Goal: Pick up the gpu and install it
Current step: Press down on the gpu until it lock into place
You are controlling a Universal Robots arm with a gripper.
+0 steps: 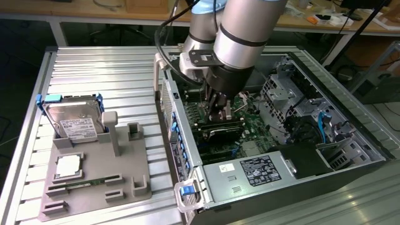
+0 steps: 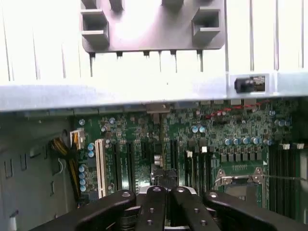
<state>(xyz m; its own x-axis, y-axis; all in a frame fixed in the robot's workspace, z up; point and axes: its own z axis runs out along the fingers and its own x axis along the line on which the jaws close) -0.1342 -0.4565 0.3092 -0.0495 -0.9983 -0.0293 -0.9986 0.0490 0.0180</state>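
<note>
The gripper point(image 1: 220, 117) is reached down inside the open computer case point(image 1: 181, 154), low over the motherboard point(image 2: 231, 139), with its jaws drawn fully together. In the wrist view the gripper point(image 2: 163, 197) shows its fingers pressed side by side over a thin, edge-on strip that I take to be the gpu point(image 2: 157, 166). The view is murky there, so whether the fingers pinch its top edge or merely press on it is hard to say. In the exterior view a dark slab directly under the fingertips looks like the same gpu point(image 1: 222, 133), standing on the board among the expansion slots, well apart from the power supply point(image 1: 256, 171) at the near end of the case. The relation that matters is straight down: the card lies directly beneath the hand, not off to either side. Its long axis runs in line with the slots — from the fingers toward the case wall that faces the grey parts tray point(image 1: 93, 197). On that tray the hard drive point(image 1: 74, 123) leans in its cradle and the RAM stick point(image 1: 84, 184) lies in its groove. The upright posts beside the drive hold nothing, which fits the card having left the tray.
</note>
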